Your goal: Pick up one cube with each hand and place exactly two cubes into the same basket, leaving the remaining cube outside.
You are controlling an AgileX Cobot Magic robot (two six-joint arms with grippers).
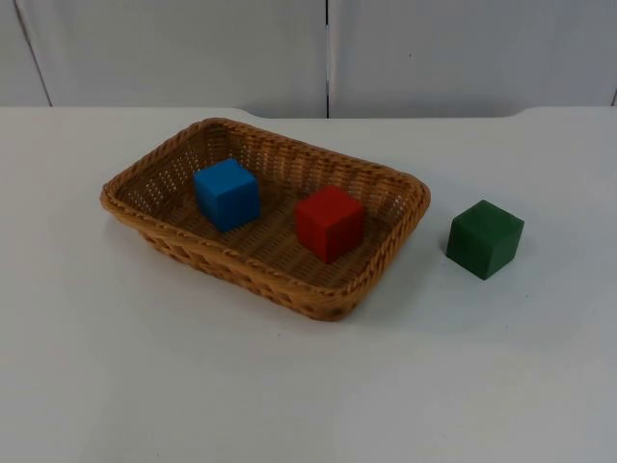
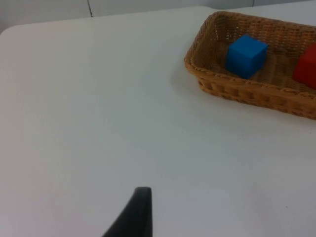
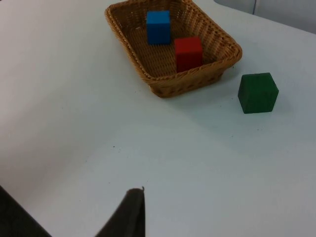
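Red cube [image 2: 307,66] was cut off in the left wrist view. Rectangular woven wicker basket [image 1: 154,231] held it beside matte blue cube [image 1: 227,193]; green cube [image 1: 484,238] sat outside, right of frame. Left gripper [image 2: 136,215]: grip state unclear; right gripper [image 3: 129,213]: open.

A woven wicker basket [image 1: 125,201] is being seen resting on the white table [image 1: 289,386], its long axis running diagonally. A blue cube [image 1: 227,194] is being held inside it, toward its left end, and a red cube [image 1: 330,223] is being held inside it as well, toward its right end; the two are apart. A green cube [image 1: 485,238] is being left on the table outside the basket, near its right end. The table is being bounded at the back by a grey partition wall [image 1: 193,53].
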